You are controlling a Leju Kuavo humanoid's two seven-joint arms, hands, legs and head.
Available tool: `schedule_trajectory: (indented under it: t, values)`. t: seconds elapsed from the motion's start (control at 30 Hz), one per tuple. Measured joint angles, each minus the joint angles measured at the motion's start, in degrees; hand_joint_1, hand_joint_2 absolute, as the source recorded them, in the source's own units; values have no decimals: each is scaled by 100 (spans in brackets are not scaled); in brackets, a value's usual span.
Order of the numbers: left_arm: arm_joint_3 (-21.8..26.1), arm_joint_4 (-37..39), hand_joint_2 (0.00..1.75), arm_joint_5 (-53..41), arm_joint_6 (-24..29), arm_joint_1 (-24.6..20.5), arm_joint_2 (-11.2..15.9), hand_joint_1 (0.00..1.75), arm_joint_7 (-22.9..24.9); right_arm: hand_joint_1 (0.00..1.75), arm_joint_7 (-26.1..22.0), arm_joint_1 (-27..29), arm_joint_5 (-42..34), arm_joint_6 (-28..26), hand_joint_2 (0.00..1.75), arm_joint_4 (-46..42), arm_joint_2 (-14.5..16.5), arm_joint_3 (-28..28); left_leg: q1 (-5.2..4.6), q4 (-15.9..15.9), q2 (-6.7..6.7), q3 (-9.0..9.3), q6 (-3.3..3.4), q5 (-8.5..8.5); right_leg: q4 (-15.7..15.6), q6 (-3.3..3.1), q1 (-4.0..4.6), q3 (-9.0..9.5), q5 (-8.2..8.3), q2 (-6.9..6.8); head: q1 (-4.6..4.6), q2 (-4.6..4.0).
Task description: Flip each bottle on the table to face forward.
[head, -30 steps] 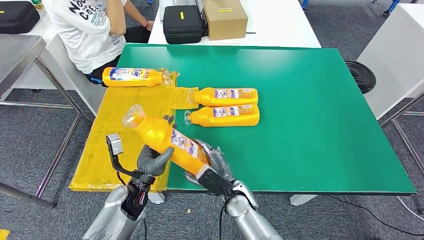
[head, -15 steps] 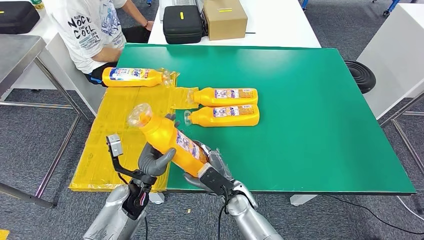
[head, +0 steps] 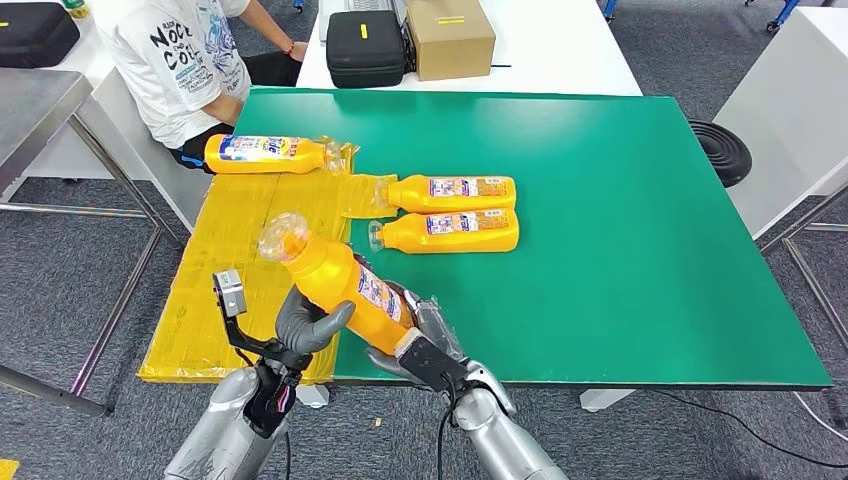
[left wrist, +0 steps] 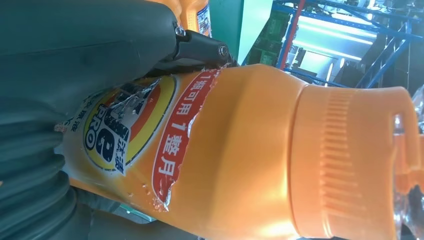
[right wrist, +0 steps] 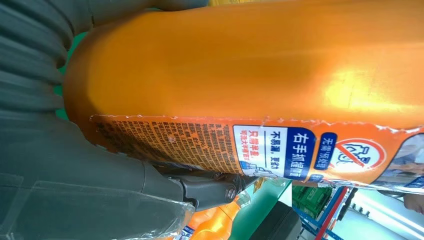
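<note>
An orange bottle (head: 342,284) with a clear cap is tilted in the air over the table's near left corner, cap up and to the left. My left hand (head: 305,325) grips its middle from below, and my right hand (head: 425,335) holds its base end. Up close, the left wrist view has the bottle's front label and ribbed cap (left wrist: 260,150); the right wrist view has its back label (right wrist: 240,145). Two more orange bottles (head: 450,192) (head: 445,232) lie side by side on the green table (head: 600,250), caps pointing left. Another bottle (head: 265,153) lies on the yellow sheet (head: 230,260) at the far left.
A person in a white printed shirt (head: 180,60) sits beyond the table's far left corner. A black case (head: 365,45) and a cardboard box (head: 450,35) stand on the white table behind. A black stool (head: 722,150) is to the right.
The held bottle has shifted slightly right, both hands still on it. The person has shifted at the far left.
</note>
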Motion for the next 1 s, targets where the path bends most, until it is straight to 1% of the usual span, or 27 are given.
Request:
schedule_trajectory:
  t: [0.07,0.1,0.17,0.2,0.23,0.3,0.43,0.63,0.8,1.0]
  values:
    - [-1,-1,175,-24,-4,-3,5,175,-9,175,0,-9,0,8,175,10,0,-1,0,0,0,0,0,0,0,0,0,0,0,0,0,0]
    - [-1,-2,175,-53,-13,-3,8,175,-20,161,-1,-10,0,15,175,13,0,-1,0,0,0,0,0,0,0,0,0,0,0,0,0,0]
    - [-1,-6,175,-137,-34,-3,11,175,-48,74,-9,-12,1,34,175,20,1,-1,0,0,0,0,0,0,0,0,0,0,0,0,0,0]
    - [-1,-11,175,-185,-45,-3,12,175,-62,30,-14,-14,2,40,131,24,1,-1,0,0,0,0,0,0,0,0,0,0,0,0,0,0]
    - [-1,-17,175,-227,-56,-2,13,175,-71,0,-17,-19,5,38,87,28,3,-1,0,0,0,0,0,0,0,0,0,0,0,0,0,0]
    - [-8,-36,175,-308,-83,-1,14,175,-81,0,-12,-30,30,-21,0,37,7,-2,0,0,0,-1,0,0,0,0,0,0,0,0,1,0]
    - [-37,-85,175,-479,-60,0,20,175,-86,0,17,-39,115,-203,0,37,23,-3,0,0,0,-1,0,0,0,0,0,0,0,0,1,0]
    - [-45,-146,175,-668,65,-1,39,175,-93,0,22,-25,147,-278,0,-39,46,-3,0,0,0,-1,0,0,0,0,0,0,0,0,1,0]
    - [-12,-260,175,-999,301,-7,107,175,-94,0,116,171,234,-301,0,-572,37,-1,0,0,0,-1,0,0,1,0,0,-1,0,0,1,0]
    - [40,-356,175,-1071,321,-18,180,175,-90,0,170,320,256,-301,0,-1028,3,2,0,0,0,-1,0,0,0,-1,0,-1,-1,0,1,0]
